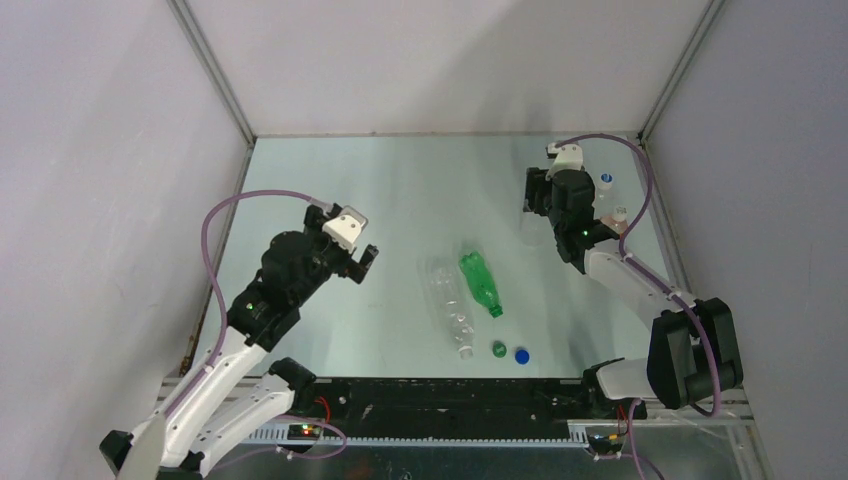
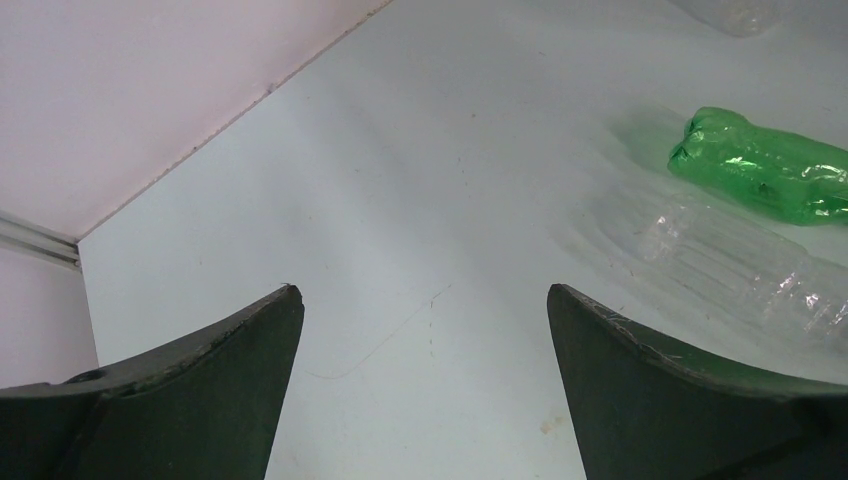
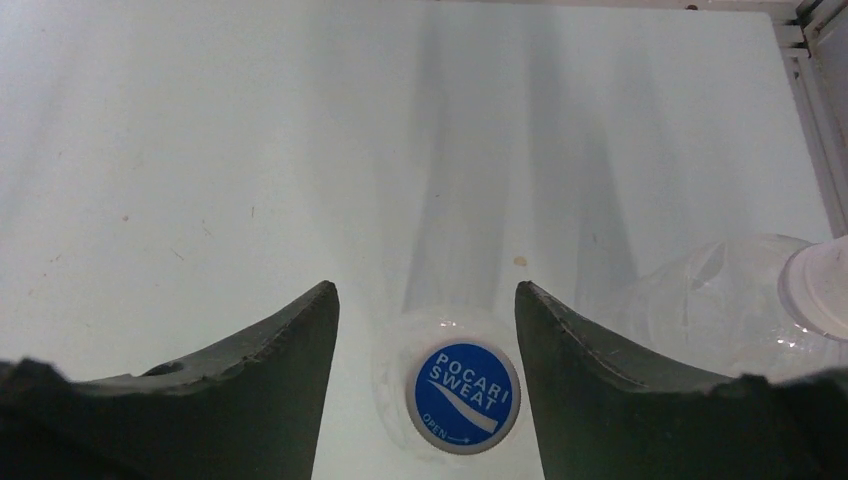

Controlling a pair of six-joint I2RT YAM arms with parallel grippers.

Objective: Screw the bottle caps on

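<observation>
A green cap [image 1: 498, 348] and a solid blue cap [image 1: 521, 354] lie loose near the table's front edge. A green bottle [image 1: 480, 283] and a clear bottle [image 1: 447, 305] lie beside each other at mid-table; both also show in the left wrist view, the green bottle [image 2: 760, 170] and the clear bottle [image 2: 730, 265]. The white-and-blue cap [image 3: 463, 397] sits on top of an upright clear bottle at the back right [image 1: 606, 178]. My right gripper [image 3: 425, 290] is open above it, jaws either side, not touching. My left gripper [image 2: 420, 290] is open and empty, left of the lying bottles [image 1: 362, 258].
A second upright clear bottle [image 3: 700, 300] with a white-and-blue cap [image 3: 815, 285] stands just right of the one under my right gripper, near the right wall [image 1: 620, 213]. Metal frame rails run along the back and side walls.
</observation>
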